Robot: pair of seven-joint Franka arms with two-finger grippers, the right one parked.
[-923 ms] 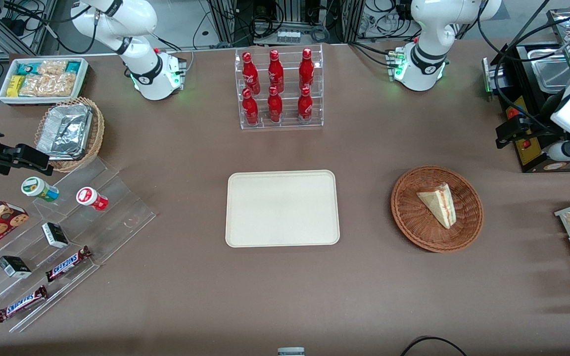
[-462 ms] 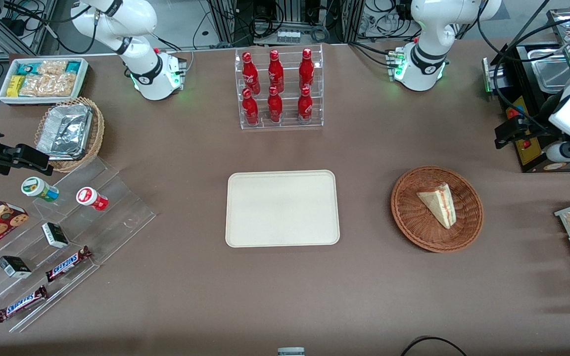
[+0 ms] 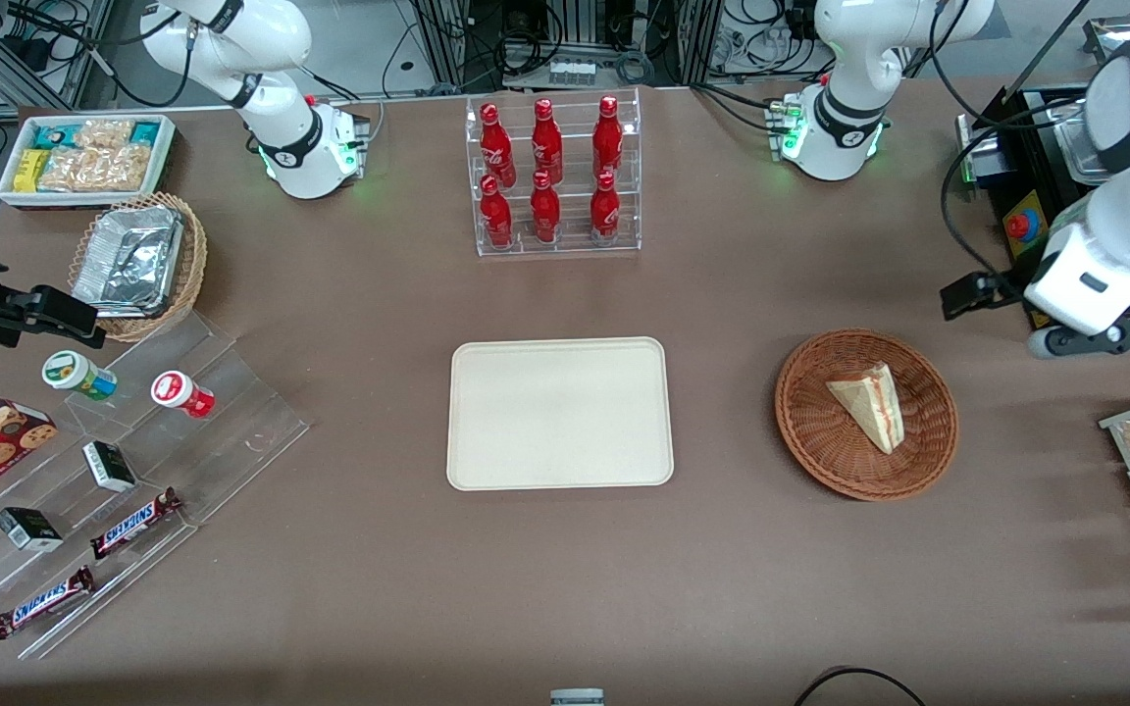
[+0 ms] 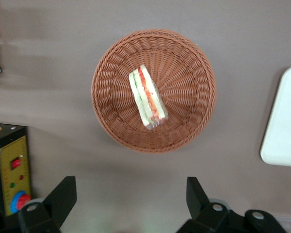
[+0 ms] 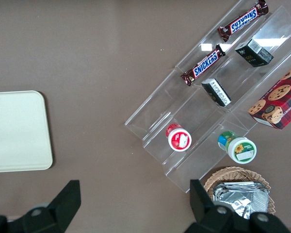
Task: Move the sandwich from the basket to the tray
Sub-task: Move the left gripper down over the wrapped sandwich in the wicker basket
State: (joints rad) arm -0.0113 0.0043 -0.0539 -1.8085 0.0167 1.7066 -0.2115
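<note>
Front view shows one round reddish-brown wicker basket holding one triangular white-bread sandwich, beside one bare cream rectangular tray. The left wrist view shows the left arm's gripper, spread wide above the table near the basket.

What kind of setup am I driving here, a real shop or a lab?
Likely a lab mock-up of a snack counter: bare cable racks above the table edge, a rack of red bottles, tiered acrylic shelves of candy bars. The open claw hovers behind and to the right of the basket holding the sandwich.
</note>
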